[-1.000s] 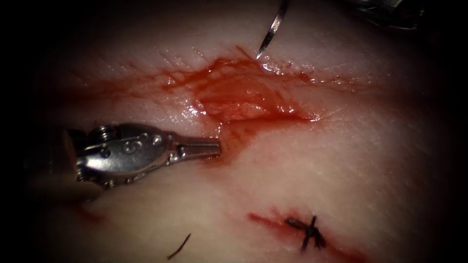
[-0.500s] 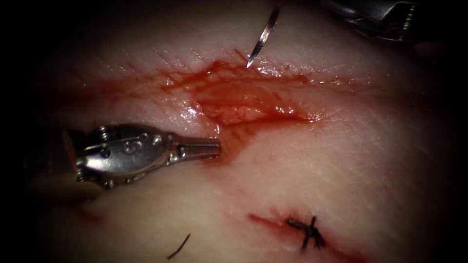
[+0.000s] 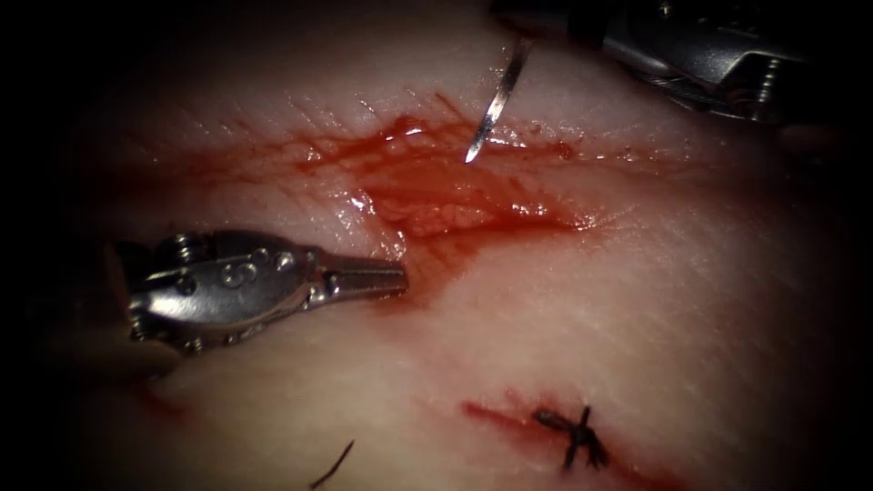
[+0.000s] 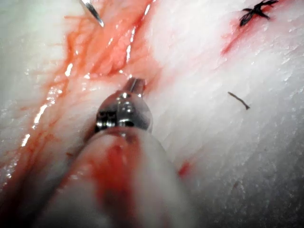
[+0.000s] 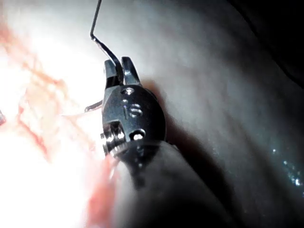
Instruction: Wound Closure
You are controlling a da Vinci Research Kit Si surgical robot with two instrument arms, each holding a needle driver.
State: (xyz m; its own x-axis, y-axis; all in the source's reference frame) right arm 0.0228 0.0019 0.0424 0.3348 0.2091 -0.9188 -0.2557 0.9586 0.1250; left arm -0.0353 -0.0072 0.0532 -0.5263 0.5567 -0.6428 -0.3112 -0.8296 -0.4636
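**Right tool holds the needle above the cut**

The right tool [image 3: 532, 23] has its jaws pinched on the curved needle [image 3: 492, 107] near its back end. The needle hangs free of the tissue [image 3: 637, 300], its point poised just over the cut [image 3: 446, 195] and the red fluid [image 3: 427, 245]. The left tool [image 3: 396, 279] lies pressed together, holding nothing, its tip touching the tissue at the cut's near edge. A finished stitch [image 3: 577, 438] and a loose cut end of thread [image 3: 332, 465] lie well apart from the cut.

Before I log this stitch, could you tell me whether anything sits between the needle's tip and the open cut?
Nothing visible does. The right end effector holds the needle near its rear end, tip just over the cut and not in the tissue. The left end effector, jaws shut on nothing, rests apart, left of the cut.
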